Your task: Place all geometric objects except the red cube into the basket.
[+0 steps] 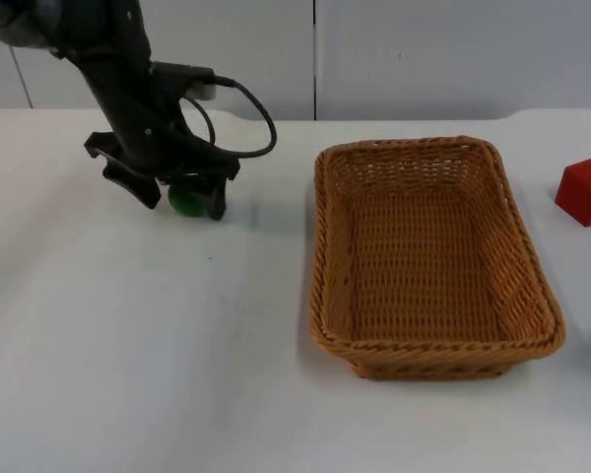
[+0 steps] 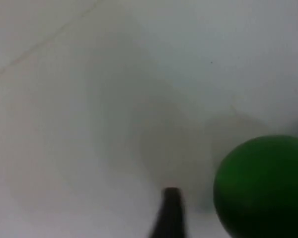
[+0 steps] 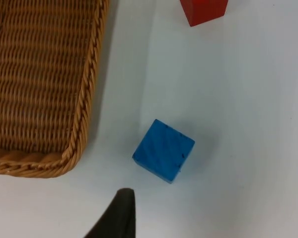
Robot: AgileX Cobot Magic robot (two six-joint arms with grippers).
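left tool down over the green ball

the left tool (image 1: pixel 184 197) sits low on the desk (image 1: pixel 128 345), fingers spread to either side of the green ball (image 1: pixel 186 200), not yet clamped on it. the empty basket (image 1: pixel 428 350) lies off to its right, nothing between. by the right tool (image 3: pixel 120 214), grip unreadable, waits the blue cube (image 3: pixel 164 150), red cube (image 3: pixel 203 10) beyond.

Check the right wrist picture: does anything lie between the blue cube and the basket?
Nothing: bare white table separates the blue cube from the basket rim there.
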